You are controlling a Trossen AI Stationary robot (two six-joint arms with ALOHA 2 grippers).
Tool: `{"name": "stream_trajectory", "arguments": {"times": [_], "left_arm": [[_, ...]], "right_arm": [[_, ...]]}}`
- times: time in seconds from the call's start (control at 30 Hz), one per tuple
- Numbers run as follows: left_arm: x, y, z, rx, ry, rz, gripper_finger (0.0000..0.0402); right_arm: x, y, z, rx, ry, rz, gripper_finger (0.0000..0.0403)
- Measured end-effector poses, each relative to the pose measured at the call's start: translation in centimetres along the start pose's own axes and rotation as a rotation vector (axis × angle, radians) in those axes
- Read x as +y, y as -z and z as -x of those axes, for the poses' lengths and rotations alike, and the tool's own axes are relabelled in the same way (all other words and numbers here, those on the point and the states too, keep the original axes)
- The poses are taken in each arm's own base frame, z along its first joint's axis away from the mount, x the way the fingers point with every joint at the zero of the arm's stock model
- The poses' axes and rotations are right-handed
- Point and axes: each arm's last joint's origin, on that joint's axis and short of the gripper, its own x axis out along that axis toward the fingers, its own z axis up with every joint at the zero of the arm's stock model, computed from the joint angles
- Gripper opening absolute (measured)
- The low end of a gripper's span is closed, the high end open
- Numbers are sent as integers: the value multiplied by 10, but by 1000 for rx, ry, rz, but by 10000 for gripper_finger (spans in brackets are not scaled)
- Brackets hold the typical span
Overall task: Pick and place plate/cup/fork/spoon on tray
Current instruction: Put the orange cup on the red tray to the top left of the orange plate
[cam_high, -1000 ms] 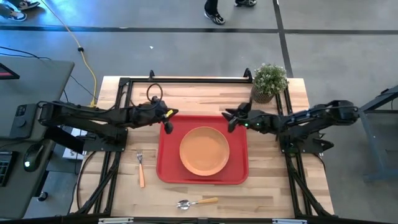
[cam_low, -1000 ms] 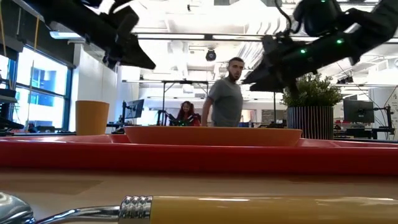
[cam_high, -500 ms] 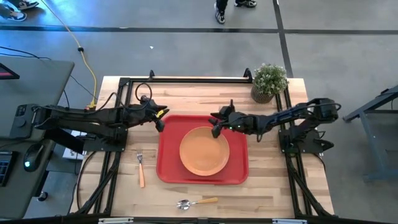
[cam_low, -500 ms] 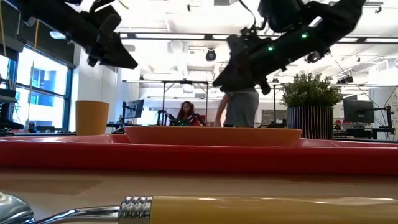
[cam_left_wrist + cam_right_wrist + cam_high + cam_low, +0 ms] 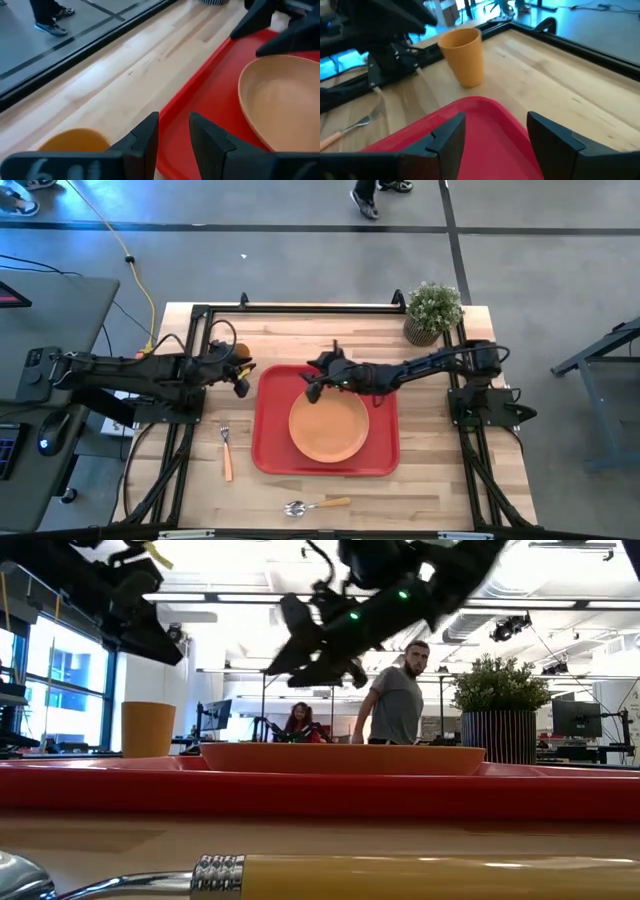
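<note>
Above tray [image 5: 270, 395], right tool [image 5: 311, 383] outstretched

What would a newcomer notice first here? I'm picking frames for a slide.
The red tray at the table's middle, with the orange plate on it. The right gripper reaches across the tray's far edge, jaws open, toward the orange cup, which stands on bare wood just off the tray's far-left corner.

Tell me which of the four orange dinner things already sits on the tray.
The plate: it alone lies inside the red tray. The cup, fork and spoon rest on bare wood.
</note>
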Motion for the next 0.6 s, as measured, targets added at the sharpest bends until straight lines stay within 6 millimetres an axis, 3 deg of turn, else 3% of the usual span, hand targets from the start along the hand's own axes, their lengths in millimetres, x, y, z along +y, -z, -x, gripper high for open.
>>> {"name": "stream_trajectory", "arguments": {"times": [0.13,0.3,0.47,0.6], "left_arm": [[-1,3,8,-9,9,21,100],[-3,11,14,6,-29,24,100],[-2,18,17,19,-74,60,100],[-10,23,14,11,3,92,97]], "right_arm": [[13,-10,-16,68,12,11,226],[21,-7,-31,132,42,79,227],[24,-8,-32,129,42,86,227],[22,-8,-26,203,36,120,227]]}}
